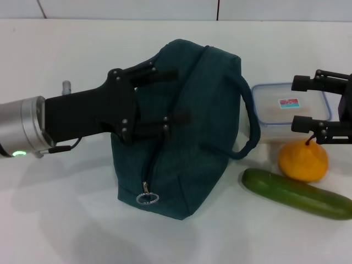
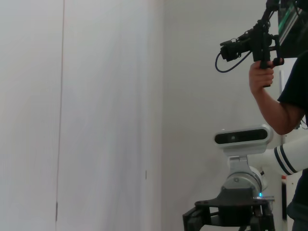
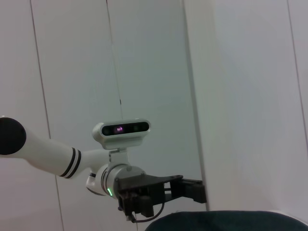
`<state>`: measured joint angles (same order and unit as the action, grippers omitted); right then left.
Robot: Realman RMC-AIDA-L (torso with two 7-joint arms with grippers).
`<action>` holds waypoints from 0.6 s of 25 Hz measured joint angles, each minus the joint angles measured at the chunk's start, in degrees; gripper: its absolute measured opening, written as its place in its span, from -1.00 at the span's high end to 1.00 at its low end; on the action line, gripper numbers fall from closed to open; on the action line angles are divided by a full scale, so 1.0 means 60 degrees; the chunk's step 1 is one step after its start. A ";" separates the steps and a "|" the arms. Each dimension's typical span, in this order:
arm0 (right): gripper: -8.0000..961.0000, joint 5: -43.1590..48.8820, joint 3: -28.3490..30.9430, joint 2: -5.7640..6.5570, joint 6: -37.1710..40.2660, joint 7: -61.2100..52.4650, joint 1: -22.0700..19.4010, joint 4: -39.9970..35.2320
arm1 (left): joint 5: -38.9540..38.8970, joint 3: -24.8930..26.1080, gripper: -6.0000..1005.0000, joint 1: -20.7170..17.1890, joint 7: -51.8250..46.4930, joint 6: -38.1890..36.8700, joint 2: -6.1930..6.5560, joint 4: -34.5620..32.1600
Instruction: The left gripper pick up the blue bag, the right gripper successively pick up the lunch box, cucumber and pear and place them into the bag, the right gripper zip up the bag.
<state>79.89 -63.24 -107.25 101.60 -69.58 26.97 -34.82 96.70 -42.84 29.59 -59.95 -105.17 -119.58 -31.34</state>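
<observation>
White counter (image 1: 66,231) and pale wall panels frame the scene, with the blue bag (image 1: 192,165) standing upright near the middle of the head view, its zipper running down the near end to a silver ring pull (image 1: 148,198) close to the counter. A rounded loop handle (image 1: 250,126) hangs off the bag's right flank.

From the robot's left, the left end effector (image 1: 162,102) reaches in level above the bag's left side, its two black fingers spread fairly wide, one farther back and one nearer the camera. They have not pinched any cloth. A green light glows on its silver arm.

To the bag's right sit the other goods: the lunch box (image 1: 291,113) farthest back, the pear (image 1: 303,160) just in front of it, and the cucumber (image 1: 297,192) nearest the camera, its long axis running left to right and slanting slightly toward the near right corner. The right end effector (image 1: 308,104) hovers at the frame's right edge, prongs open and pointing left, over the lunch box's right end and above the pear.

By position, the left arm is plainly the nearer one to the bag, which lies below its fingers; the likely next call is closing on the fabric before any lift. The right wrist view shows the bag's top (image 3: 226,221) and the left end effector (image 3: 192,190) beyond it.
</observation>
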 joint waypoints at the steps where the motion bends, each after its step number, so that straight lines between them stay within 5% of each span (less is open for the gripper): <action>1: -0.63 0.0000 0.0004 -0.0002 -0.0004 0.0005 -0.0012 0.0000 | 0.0007 -0.0003 -0.57 0.0003 0.0038 0.0002 0.0000 0.0025; 15: -0.63 -0.0004 0.0024 -0.0102 -0.0032 0.0285 -0.0108 0.0012 | 0.0040 -0.0025 -0.56 0.0064 0.0547 -0.0013 0.0012 0.0251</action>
<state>79.87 -63.10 -107.86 101.41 -67.87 26.32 -34.75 96.94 -42.99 29.97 -56.67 -105.25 -119.51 -29.83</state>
